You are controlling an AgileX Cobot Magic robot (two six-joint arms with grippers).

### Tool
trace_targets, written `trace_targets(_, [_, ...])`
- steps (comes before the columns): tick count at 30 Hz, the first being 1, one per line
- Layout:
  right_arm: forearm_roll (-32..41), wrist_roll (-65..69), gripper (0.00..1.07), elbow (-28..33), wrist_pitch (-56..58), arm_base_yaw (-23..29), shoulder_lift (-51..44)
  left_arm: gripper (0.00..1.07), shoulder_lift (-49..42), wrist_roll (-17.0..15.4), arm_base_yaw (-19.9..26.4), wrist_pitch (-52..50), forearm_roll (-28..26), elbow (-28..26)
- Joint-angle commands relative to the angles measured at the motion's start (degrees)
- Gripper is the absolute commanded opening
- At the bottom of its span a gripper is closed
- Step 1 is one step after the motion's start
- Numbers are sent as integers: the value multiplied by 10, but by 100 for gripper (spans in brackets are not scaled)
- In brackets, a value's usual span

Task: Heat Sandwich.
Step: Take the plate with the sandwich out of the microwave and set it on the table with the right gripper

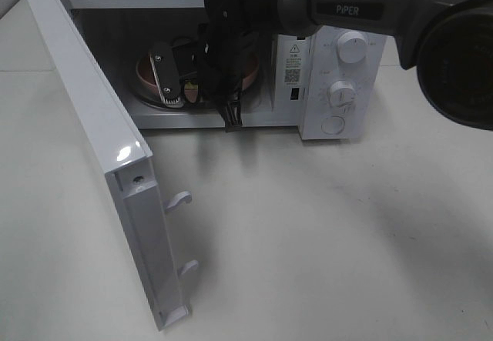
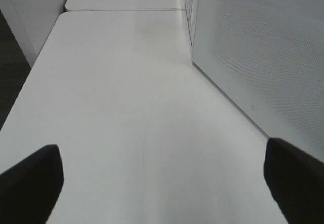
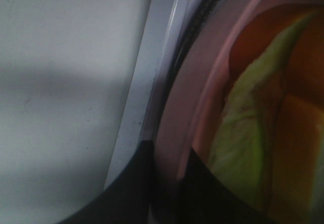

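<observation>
The microwave (image 1: 339, 87) is plain white, knobs (image 1: 353, 47) included. Its door (image 2: 263, 47) carries a fine grey dotted mesh. The plate (image 3: 202, 97) is pink. The sandwich (image 3: 243, 133) shows pale green leaf against orange-tan crust. The desk (image 1: 323, 233) is off-white. The right arm (image 1: 362, 6) is black and grey with white lettering.

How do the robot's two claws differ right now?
The left gripper stands wide open; the right gripper is pinched on the pink plate rim. The left hangs over the table, outside the microwave; the right reaches inside it, by the sandwich. Both have dark fingers.
</observation>
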Motion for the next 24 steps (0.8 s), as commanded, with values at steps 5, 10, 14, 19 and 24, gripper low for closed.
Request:
trace_targets(5, [49,-73,0,6,57,-1,-24,101,-14,-1,2,-1,2,2])
trace_targets(10, [53,-88,0,32,38,-1,-44,101,-14,-1,2,-1,2,2])
trace_targets(14, [51,-104,0,60,28,-1,-58,101,-14,-1,2,-1,2,2])
trace_targets(19, [53,-119,0,88,14,-1,-75,101,-14,-1,2,-1,2,2])
trace_targets(24, [53,-143,0,135,-19,0,-104,101,-14,-1,2,-1,2,2])
